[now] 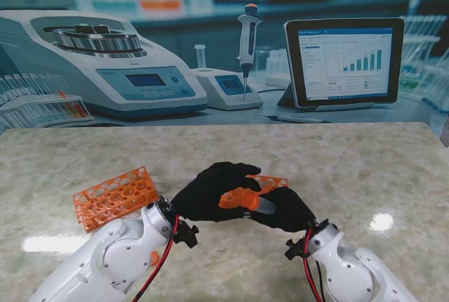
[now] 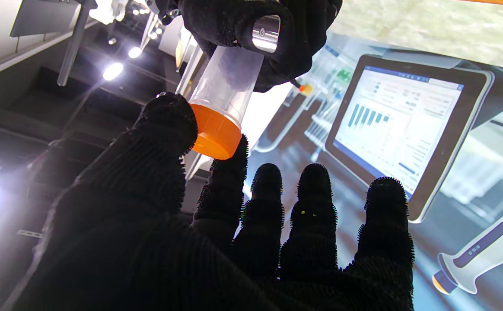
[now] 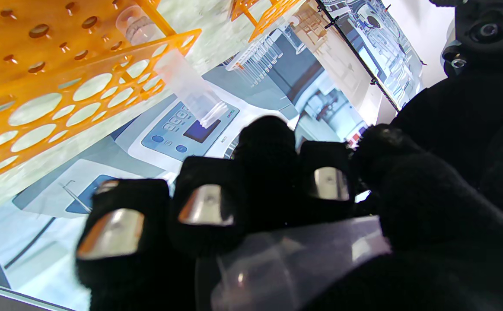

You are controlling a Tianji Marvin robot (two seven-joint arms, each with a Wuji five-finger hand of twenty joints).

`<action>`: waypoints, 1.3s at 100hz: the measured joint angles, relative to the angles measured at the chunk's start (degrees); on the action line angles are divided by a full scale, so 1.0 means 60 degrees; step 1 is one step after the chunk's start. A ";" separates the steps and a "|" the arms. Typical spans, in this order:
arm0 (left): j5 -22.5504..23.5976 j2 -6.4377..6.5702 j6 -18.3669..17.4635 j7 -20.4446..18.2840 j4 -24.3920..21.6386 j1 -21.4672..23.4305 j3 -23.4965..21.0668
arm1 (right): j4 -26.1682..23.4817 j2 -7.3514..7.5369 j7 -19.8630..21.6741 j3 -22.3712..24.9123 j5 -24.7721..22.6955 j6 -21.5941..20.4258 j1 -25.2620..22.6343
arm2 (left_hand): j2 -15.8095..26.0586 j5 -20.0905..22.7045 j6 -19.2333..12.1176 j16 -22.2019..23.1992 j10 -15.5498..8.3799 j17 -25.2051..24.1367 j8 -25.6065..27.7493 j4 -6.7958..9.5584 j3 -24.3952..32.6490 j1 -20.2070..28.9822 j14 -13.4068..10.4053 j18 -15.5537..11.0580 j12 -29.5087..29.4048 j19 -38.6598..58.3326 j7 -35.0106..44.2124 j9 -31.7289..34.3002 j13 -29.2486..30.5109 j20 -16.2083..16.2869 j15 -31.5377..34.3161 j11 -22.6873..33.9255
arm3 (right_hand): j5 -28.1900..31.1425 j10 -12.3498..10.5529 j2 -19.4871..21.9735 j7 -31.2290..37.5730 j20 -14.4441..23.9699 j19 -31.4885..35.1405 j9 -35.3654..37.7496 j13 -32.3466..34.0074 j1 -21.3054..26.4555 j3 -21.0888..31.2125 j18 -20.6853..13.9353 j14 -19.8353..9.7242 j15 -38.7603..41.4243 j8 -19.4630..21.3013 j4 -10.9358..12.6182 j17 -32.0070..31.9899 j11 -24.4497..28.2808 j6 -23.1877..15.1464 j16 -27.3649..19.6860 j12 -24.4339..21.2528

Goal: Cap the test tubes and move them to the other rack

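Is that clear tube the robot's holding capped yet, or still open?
Capped: the left wrist view shows the orange cap seated on the test tube, left hand fingers touching it.

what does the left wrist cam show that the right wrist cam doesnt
Only the left wrist view shows the orange cap on the tube's end, pinched by the left hand. Only the right wrist view shows an orange rack with an uncapped tube standing in it. Both show the clear test tube gripped in the right hand.
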 measured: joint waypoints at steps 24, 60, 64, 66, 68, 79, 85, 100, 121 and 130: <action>0.0054 -0.0039 0.0004 0.0133 0.0054 -0.0048 0.0092 | -0.0004 0.0002 -0.0004 0.0032 0.0005 0.0008 -0.0014 | 0.0131 -0.0124 -0.0037 0.0109 0.0000 0.0102 0.0340 -0.0005 -0.1581 0.0976 -0.0001 0.0009 0.0000 0.0216 0.1086 0.0119 0.0347 0.0000 0.0114 0.0109 | 0.0000 0.0000 0.0014 0.0000 0.0000 0.0000 0.0000 0.0000 0.0000 0.0000 0.0000 0.0000 0.0000 0.0000 0.0000 0.0000 0.0000 0.0000 0.0000 0.0000; -0.0125 -0.0088 0.0040 0.0219 0.0093 -0.0054 0.0145 | -0.0001 0.0005 -0.0006 0.0042 0.0006 0.0008 -0.0024 | 0.0537 0.0496 0.0093 0.0234 0.0000 0.0251 -0.0665 -0.0040 -0.3561 0.1846 -0.0002 0.0029 0.0000 0.0346 0.1239 0.0702 0.0804 0.0000 0.0346 0.0317 | 0.0000 0.0000 0.0015 0.0000 0.0000 0.0000 0.0000 0.0000 0.0000 0.0000 0.0000 0.0000 0.0000 0.0001 0.0000 0.0000 0.0000 0.0000 0.0000 0.0000; -0.0140 -0.0094 0.0040 0.0230 0.0094 -0.0053 0.0147 | 0.0000 0.0004 -0.0006 0.0041 0.0006 0.0008 -0.0024 | 0.0580 0.0546 0.0105 0.0240 0.0000 0.0256 -0.0760 -0.0040 -0.3659 0.1859 -0.0002 0.0029 0.0000 0.0349 0.1209 0.0703 0.0804 0.0000 0.0348 0.0320 | 0.0000 0.0000 0.0017 0.0000 0.0000 0.0000 0.0000 0.0000 0.0000 0.0000 0.0000 0.0000 0.0000 0.0002 0.0000 0.0000 0.0000 0.0000 0.0000 0.0000; -0.0144 -0.0097 0.0040 0.0236 0.0095 -0.0053 0.0148 | 0.0000 0.0004 -0.0006 0.0041 0.0007 0.0008 -0.0024 | 0.0601 0.0627 0.0111 0.0252 0.0000 0.0290 -0.0866 -0.0043 -0.3732 0.1883 -0.0002 0.0029 0.0000 0.0357 0.1166 0.0737 0.0805 0.0000 0.0349 0.0321 | 0.0000 0.0000 0.0018 0.0000 0.0000 0.0000 0.0000 0.0000 0.0000 0.0000 0.0000 0.0000 0.0000 0.0001 0.0000 0.0000 0.0000 0.0000 0.0000 0.0000; -0.0149 -0.0100 0.0040 0.0246 0.0097 -0.0053 0.0150 | 0.0000 0.0004 -0.0007 0.0040 0.0007 0.0008 -0.0024 | 0.0613 0.0727 0.0116 0.0255 0.0000 0.0312 -0.0996 -0.0044 -0.3841 0.1943 -0.0002 0.0029 0.0000 0.0379 0.1071 0.0927 0.0809 0.0000 0.0355 0.0394 | 0.0000 0.0000 0.0018 0.0000 0.0000 0.0000 0.0000 0.0000 0.0000 0.0000 0.0000 0.0000 0.0000 0.0001 0.0000 0.0000 0.0000 0.0000 0.0000 0.0000; -0.0218 -0.0109 0.0038 0.0265 0.0102 -0.0052 0.0162 | 0.0003 0.0004 -0.0015 0.0038 0.0009 0.0007 -0.0023 | 0.0622 0.0930 0.0123 0.0274 -0.0007 0.0342 -0.1284 -0.0047 -0.4067 0.2101 -0.0005 0.0029 0.0022 0.0446 0.0864 0.1104 0.1024 0.0000 0.0374 0.0393 | 0.0000 0.0000 0.0020 0.0000 0.0000 0.0000 0.0000 0.0000 0.0000 0.0000 0.0000 0.0001 0.0000 0.0001 0.0000 0.0000 0.0000 0.0000 -0.0002 0.0000; -0.0234 -0.0110 0.0038 0.0255 0.0104 -0.0052 0.0164 | 0.0007 0.0004 -0.0018 0.0038 0.0009 0.0005 -0.0023 | 0.0623 0.1026 0.0131 0.0275 -0.0009 0.0345 -0.1393 -0.0049 -0.4092 0.2130 -0.0006 0.0029 0.0022 0.0448 0.0701 0.1112 0.1025 0.0000 0.0374 0.0393 | 0.0000 0.0000 0.0021 0.0000 0.0000 -0.0001 0.0000 0.0000 0.0000 0.0000 0.0000 0.0001 0.0000 0.0002 0.0000 0.0000 0.0000 0.0000 -0.0003 0.0000; -0.0248 -0.0109 0.0042 0.0196 0.0115 -0.0070 0.0176 | 0.0022 0.0004 -0.0032 0.0045 0.0009 0.0003 -0.0026 | 0.0699 0.1214 0.0144 0.0277 -0.0017 0.0346 -0.1637 -0.0049 -0.4154 0.2226 -0.0013 0.0029 0.0023 0.0450 0.0286 0.1196 0.1025 0.0000 0.0375 0.0395 | 0.0000 0.0000 0.0021 0.0000 0.0000 -0.0001 0.0000 0.0000 0.0000 0.0000 0.0000 0.0001 0.0000 0.0004 0.0000 0.0000 0.0000 0.0000 -0.0004 0.0000; -0.0190 -0.0107 0.0010 0.0174 0.0121 -0.0079 0.0157 | 0.0030 0.0003 -0.0049 0.0048 0.0006 0.0003 -0.0039 | 0.0704 0.1381 0.0145 0.0277 -0.0111 0.0346 -0.1941 -0.0049 -0.4158 0.2262 -0.0058 0.0029 0.0023 0.0450 -0.0044 0.1198 0.1026 0.0000 0.0375 0.0395 | 0.0000 0.0000 0.0021 -0.0002 0.0000 -0.0002 0.0000 0.0000 0.0000 0.0000 0.0000 0.0002 0.0000 0.0007 0.0000 -0.0001 0.0000 0.0000 -0.0008 0.0000; -0.0135 -0.0103 -0.0017 0.0172 0.0120 -0.0072 0.0142 | 0.0031 0.0002 -0.0051 0.0048 0.0007 0.0003 -0.0043 | 0.0710 0.1389 0.0145 0.0277 -0.0113 0.0346 -0.1972 -0.0049 -0.4157 0.2319 -0.0073 0.0029 0.0023 0.0450 -0.0181 0.1197 0.1026 0.0000 0.0375 0.0395 | 0.0000 0.0000 0.0021 -0.0002 0.0000 -0.0002 0.0000 0.0000 0.0000 0.0000 0.0000 0.0003 0.0000 0.0009 0.0000 0.0000 0.0000 0.0000 -0.0008 0.0000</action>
